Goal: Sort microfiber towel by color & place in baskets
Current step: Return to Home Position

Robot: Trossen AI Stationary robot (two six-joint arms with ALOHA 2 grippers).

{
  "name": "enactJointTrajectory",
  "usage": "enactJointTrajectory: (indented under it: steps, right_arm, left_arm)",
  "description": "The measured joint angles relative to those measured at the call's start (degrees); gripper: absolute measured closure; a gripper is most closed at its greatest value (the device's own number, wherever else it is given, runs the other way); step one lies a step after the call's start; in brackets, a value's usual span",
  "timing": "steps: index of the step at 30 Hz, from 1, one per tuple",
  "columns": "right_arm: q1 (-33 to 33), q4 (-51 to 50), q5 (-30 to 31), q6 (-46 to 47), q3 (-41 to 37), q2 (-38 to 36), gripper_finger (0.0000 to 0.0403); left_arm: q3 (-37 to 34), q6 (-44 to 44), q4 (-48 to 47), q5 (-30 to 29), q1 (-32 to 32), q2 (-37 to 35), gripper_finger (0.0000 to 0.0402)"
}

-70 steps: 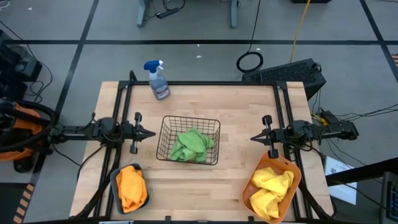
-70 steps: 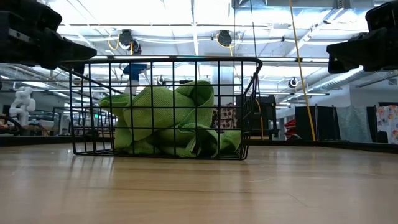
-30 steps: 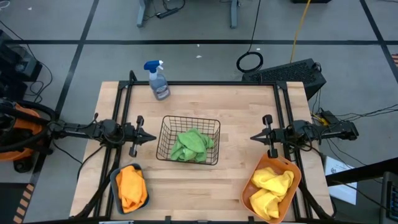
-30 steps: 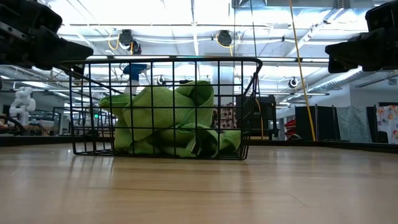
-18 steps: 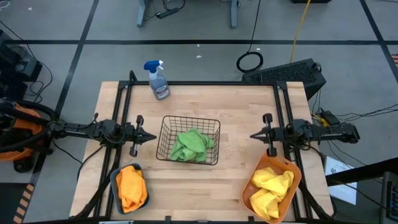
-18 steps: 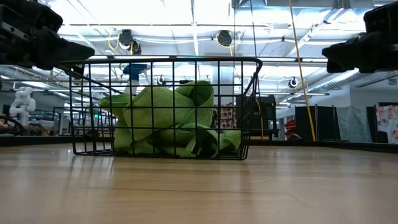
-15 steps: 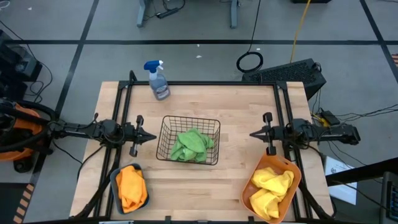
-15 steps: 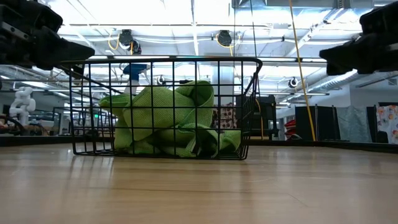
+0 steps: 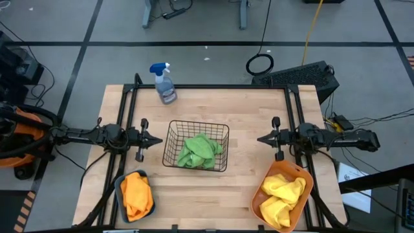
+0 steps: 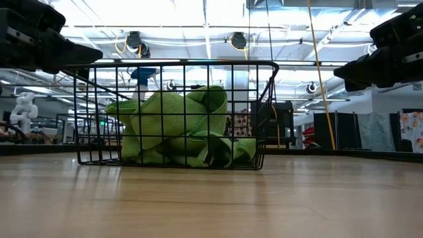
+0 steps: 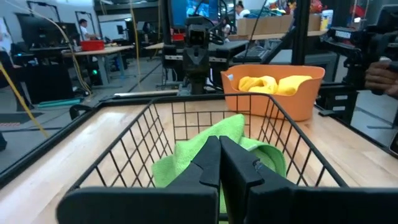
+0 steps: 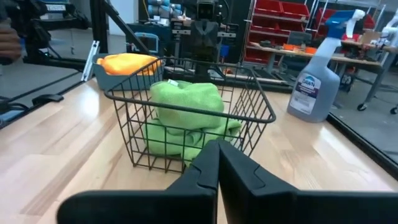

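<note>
My right end effector (image 9: 260,138) has crept forward | it and left end effector (image 9: 159,139) pinched closed, empty | risk — further drift nudges black wire basket (image 9: 199,123) just ahead.

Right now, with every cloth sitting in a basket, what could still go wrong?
1. The left gripper and right gripper, both with fingers shut and empty, point at the black wire basket from either side; a swing inward could shove it.
2. The right gripper hangs near the orange tub; a low pass might clip its far rim.
3. The spray bottle stands upright beyond the basket; an arm sweeping there could topple it.
</note>
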Motion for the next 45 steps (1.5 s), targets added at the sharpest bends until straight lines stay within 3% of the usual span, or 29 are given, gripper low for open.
enactJointTrajectory:
  steps: [11, 25, 45]
  right_arm:
    - [0.01, 0.38, -1.73, -2.86, -0.02, -6.11, 0.0403]
    - [0.04, 0.61, -1.67, -2.9, -0.07, -6.12, 0.0403]
    - [0.04, 0.59, -1.63, -2.87, -0.04, -6.12, 0.0403]
  left_arm:
    - [-0.04, -1.42, -0.5, 0.83, 0.01, -0.12, 0.0398]
    - [-0.04, 1.59, -0.31, 1.57, 0.14, -0.66, 0.0398]
    - [-0.04, -1.42, -0.65, 2.03, 1.14, -0.72, 0.0398]
